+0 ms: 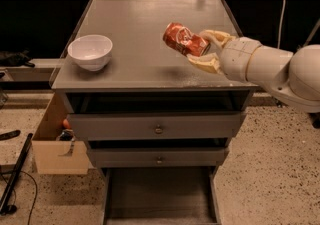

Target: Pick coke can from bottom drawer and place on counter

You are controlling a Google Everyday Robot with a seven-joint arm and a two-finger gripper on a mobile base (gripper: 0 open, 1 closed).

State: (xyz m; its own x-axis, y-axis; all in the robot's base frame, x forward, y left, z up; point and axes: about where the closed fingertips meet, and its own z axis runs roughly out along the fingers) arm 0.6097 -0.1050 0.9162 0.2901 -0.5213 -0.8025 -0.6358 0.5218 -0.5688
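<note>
My gripper point(201, 47) grips the tilted can point(182, 39) above the counter's point(130, 24) right side; the frame's near edge cuts off the open bottom drawer point(160, 196).

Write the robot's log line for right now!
gripper: shut on coke can | coke can: tilted, over counter | bottom drawer: open

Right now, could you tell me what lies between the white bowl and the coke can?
Only bare counter, in the camera view; the gripper holds the coke can above its right side.
</note>
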